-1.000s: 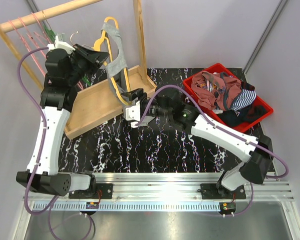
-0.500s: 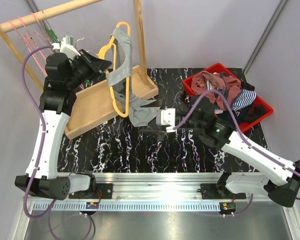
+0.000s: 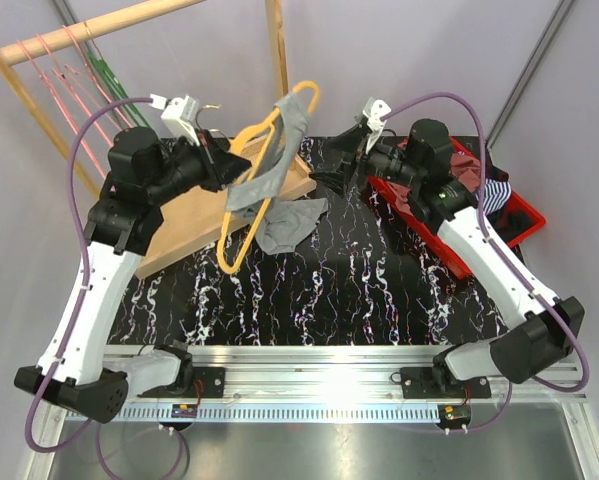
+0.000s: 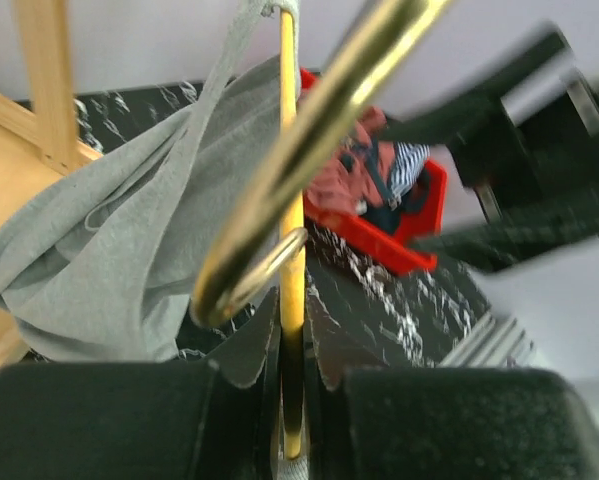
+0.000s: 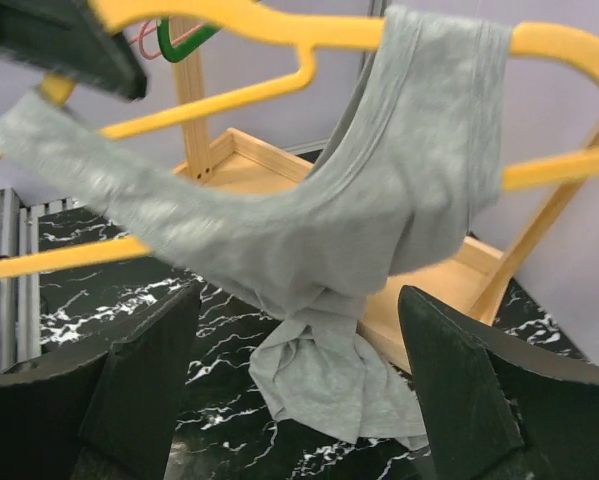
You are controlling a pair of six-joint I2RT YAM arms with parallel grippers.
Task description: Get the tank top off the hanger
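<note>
Left gripper (image 4: 291,335) is clamped tight on the yellow plastic hanger (image 3: 241,238), holding it tilted in the air over the table! The grey cotton tank top (image 3: 267,182) is draped over the hanger's upper arm. Its lower end is bunched down on the black marble-patterned tabletop (image 3: 369,290), just beside the shallow wooden tray (image 3: 179,235) at the foot of the wooden clothes rack (image 3: 276,50).

Across from it, the right gripper (image 3: 327,172) has its fingers spread wide, pointing at the cloth from nearby. In its wrist view the tank top hangs straight ahead.

Around the room, pale lilac-grey walls close in the back and sides. Thin pink hangers (image 3: 64,85) and a green hanger (image 3: 116,78) hang from the rack's rail at the far left. A red plastic bin (image 3: 514,215) heaped with mixed clothes sits at the table's right edge, behind the right arm. A ridged aluminium rail (image 3: 319,385) runs along the near edge.
</note>
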